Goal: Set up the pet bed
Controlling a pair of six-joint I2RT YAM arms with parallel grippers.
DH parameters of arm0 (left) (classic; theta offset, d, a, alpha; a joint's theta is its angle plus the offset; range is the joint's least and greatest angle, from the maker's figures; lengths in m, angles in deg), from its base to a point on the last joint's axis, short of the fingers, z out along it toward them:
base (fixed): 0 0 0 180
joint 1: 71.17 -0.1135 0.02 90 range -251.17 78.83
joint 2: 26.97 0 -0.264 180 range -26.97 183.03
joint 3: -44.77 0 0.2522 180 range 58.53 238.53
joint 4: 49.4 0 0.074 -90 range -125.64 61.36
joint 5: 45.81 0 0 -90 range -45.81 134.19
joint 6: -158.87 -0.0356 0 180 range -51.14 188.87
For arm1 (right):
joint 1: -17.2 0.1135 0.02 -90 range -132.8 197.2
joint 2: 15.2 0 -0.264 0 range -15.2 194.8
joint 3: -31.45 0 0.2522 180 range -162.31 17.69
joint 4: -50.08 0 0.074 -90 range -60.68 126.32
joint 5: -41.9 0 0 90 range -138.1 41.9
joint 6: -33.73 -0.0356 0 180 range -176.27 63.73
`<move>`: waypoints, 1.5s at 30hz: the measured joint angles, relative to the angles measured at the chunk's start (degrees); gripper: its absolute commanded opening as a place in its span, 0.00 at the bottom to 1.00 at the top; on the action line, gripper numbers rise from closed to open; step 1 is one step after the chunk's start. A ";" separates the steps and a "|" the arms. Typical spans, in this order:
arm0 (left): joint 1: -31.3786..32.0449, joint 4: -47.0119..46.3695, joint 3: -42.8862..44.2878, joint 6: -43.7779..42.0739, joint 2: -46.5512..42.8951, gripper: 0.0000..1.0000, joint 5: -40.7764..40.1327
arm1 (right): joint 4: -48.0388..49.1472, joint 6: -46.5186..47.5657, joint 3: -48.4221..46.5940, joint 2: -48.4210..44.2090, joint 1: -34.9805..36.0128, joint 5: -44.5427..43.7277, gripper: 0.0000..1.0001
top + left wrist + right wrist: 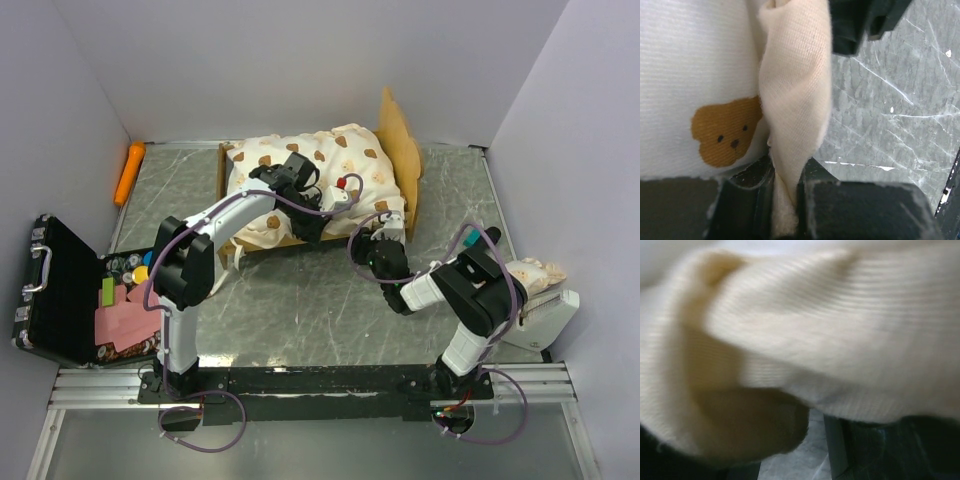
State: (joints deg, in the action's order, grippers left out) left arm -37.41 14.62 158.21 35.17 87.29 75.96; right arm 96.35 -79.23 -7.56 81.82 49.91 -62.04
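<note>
The light-wood pet bed frame (pixel 412 190) stands at the back centre, its wavy headboard (pixel 398 128) on the right. The cream bear-print mattress (pixel 320 160) lies bunched over it. My left gripper (pixel 322 218) is at the mattress's front edge and is shut on its cream ruffle (pixel 790 125); a bear print (pixel 725 130) shows beside it. My right gripper (pixel 385 232) is at the mattress's front right corner. Cream cloth (pixel 805 330) fills its wrist view and hides the fingertips; parts of both fingers show below. The matching pillow (pixel 535 273) lies at the far right.
An open black hard case (pixel 60 290) with small items stands at the left. An orange toy (pixel 130 170) lies at the back left by the wall. A white holder (pixel 545 322) sits under the pillow at the right wall. White walls close three sides.
</note>
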 measured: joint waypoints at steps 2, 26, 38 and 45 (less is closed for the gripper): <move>0.00 0.07 0.00 -0.02 0.00 0.01 0.07 | 0.90 -0.48 -0.02 0.96 -0.55 0.13 0.19; -4.37 2.86 4.59 -0.22 2.08 0.01 1.95 | -11.61 -3.02 15.63 -20.81 -3.50 20.98 0.00; -5.11 0.50 4.66 -3.26 5.95 0.01 0.22 | -43.58 -9.35 14.08 -40.87 5.07 23.65 0.00; -5.51 -5.22 -2.64 -9.33 5.95 0.05 -3.13 | -53.24 -8.61 12.26 -50.40 5.79 21.94 0.00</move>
State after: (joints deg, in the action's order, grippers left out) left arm -42.92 9.39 155.57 25.84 93.24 72.83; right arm 43.11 -87.84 4.70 31.41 55.70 -40.09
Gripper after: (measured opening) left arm 0.160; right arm 0.017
